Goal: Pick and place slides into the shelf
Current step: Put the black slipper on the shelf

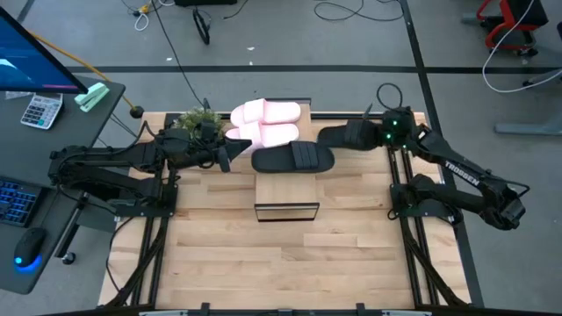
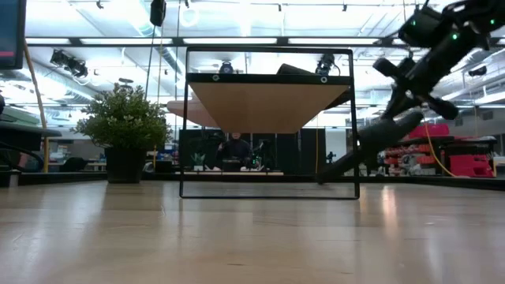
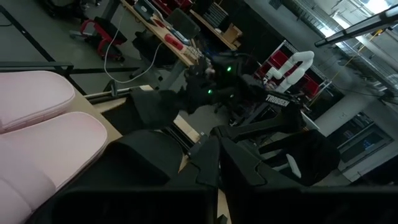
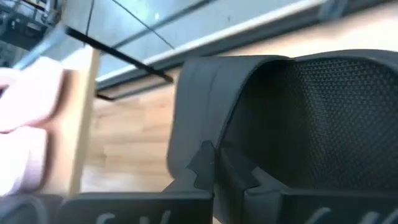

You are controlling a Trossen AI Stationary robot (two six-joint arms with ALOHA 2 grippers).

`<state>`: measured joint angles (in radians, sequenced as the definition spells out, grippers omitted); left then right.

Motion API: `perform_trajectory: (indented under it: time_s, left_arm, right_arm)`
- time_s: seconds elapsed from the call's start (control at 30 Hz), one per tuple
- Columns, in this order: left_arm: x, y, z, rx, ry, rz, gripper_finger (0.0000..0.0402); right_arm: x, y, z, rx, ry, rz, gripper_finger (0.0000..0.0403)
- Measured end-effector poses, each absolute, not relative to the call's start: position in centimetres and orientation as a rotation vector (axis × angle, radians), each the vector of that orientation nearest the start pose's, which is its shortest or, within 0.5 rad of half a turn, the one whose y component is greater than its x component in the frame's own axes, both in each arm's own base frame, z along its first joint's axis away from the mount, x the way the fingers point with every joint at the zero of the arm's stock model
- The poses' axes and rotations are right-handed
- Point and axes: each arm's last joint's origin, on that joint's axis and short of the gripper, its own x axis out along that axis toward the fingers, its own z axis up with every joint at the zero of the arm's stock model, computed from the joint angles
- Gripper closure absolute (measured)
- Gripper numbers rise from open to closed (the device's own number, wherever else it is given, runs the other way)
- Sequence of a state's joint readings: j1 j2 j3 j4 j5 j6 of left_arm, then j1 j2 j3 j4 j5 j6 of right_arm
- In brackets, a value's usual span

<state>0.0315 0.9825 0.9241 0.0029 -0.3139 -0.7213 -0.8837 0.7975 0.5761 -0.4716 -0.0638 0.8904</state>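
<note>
The shelf (image 1: 285, 189) stands mid-table, its plank top (image 2: 268, 102) on a black frame. The pink pair (image 1: 263, 123) lies side by side on its far end. One black slide (image 1: 294, 159) lies crosswise on the plank just nearer than the pink pair. My left gripper (image 1: 235, 152) is held well above the shelf, fingers together. My right gripper (image 1: 360, 133) is right of the shelf's far end, shut on the second black slide (image 1: 338, 136), which hangs tilted in the low view (image 2: 371, 142). My left gripper (image 3: 222, 168) comes in level from the table's left and stays still above the black slide on the shelf, shut on nothing. The fingers touch nothing. The slide rests flat on the plank. My right gripper (image 4: 221, 171) pinches the wall of the second black slide's strap (image 4: 208, 118) between its two fingers, coming from the right. The slide is lifted and slopes down toward the shelf, footbed (image 4: 323, 106) showing; its low end (image 2: 325, 177) is near the shelf's right legs.
A potted plant (image 1: 195, 121) stands on the table's far left corner, just behind my left arm. The near part of the shelf plank (image 1: 285, 195) and the tabletop (image 1: 290, 263) in front of it are bare. A desk with a calculator lies off the table's left.
</note>
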Motion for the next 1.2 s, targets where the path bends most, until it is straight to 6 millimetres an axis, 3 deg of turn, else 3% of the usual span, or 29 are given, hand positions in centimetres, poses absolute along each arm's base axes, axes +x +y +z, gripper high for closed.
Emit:
perform_trajectory:
  time_s: [0.3,0.57,0.77,0.97,1.2]
  left_arm:
    - [21.6,1.6,36.3,-0.698,-0.07,0.35,0.0385]
    - [21.6,1.6,36.3,-0.695,-0.069,0.35,0.0382]
    - [21.6,1.6,36.3,-0.695,-0.069,0.35,0.039]
    - [21.6,1.6,36.3,-0.695,-0.069,0.35,0.0382]
    - [21.6,1.6,36.3,-0.68,-0.067,0.35,0.0384]
  right_arm:
    - [10.5,-12.6,29.2,1.037,0.151,-0.998,0.0396]
    - [10.1,-12.1,35.7,0.921,-0.015,-0.935,0.0396]
    - [9.8,-11.0,39.7,0.932,-0.101,-0.765,0.0396]
    - [10.1,-9.4,42.1,1.03,-0.13,-0.569,0.0396]
    - [11.2,-7.6,42.9,1.08,-0.109,-0.45,0.0396]
